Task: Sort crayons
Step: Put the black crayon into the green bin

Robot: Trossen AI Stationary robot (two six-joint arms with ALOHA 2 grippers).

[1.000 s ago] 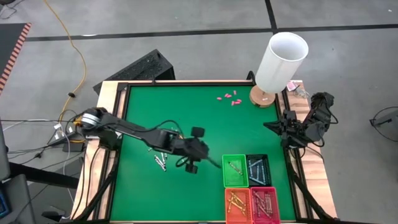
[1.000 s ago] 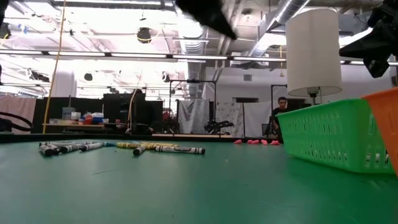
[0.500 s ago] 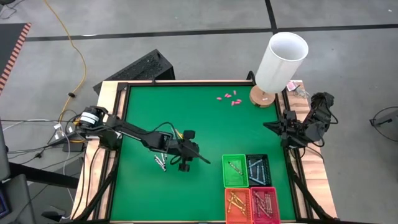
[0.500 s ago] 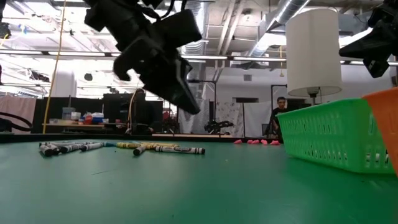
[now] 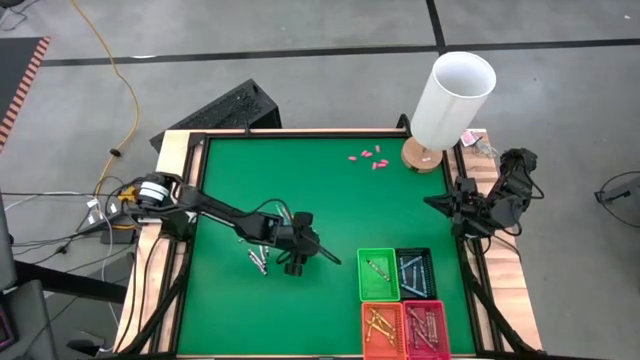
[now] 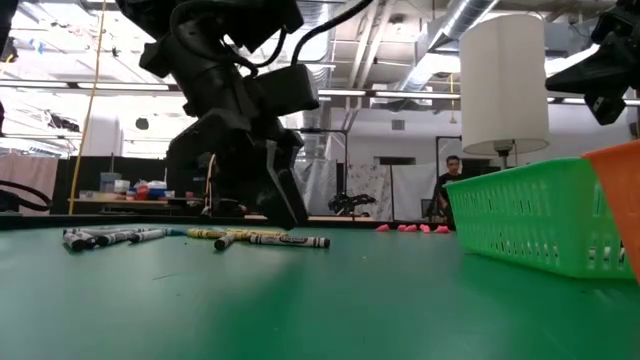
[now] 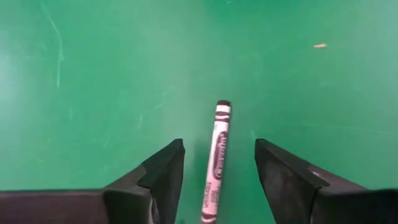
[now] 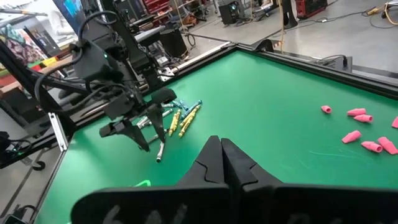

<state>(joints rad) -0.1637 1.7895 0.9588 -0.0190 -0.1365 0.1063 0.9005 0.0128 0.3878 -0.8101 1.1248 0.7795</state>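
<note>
- Left gripper (image 7: 219,171) hangs low over the green tabletop (image 5: 300,180), fingers spread either side of a grey-white crayon (image 7: 215,155), not gripping it.
- Right gripper (image 8: 221,155) waits at the tabletop's right edge, fingers pressed together, empty.

A workshop-like lab: exposed ceiling ducts (image 6: 470,15), cluttered benches (image 6: 140,190), floor cables (image 5: 110,60).

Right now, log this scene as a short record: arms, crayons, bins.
left gripper: open, low over the mat, fingers either side of a grey-white crayon lying flat
right gripper: shut, parked at the table's right edge
loose crayons: small pile on the mat by the left gripper
bins: four, green, black, orange, red, each with crayons in it
pink pieces: scattered near the lamp
</note>
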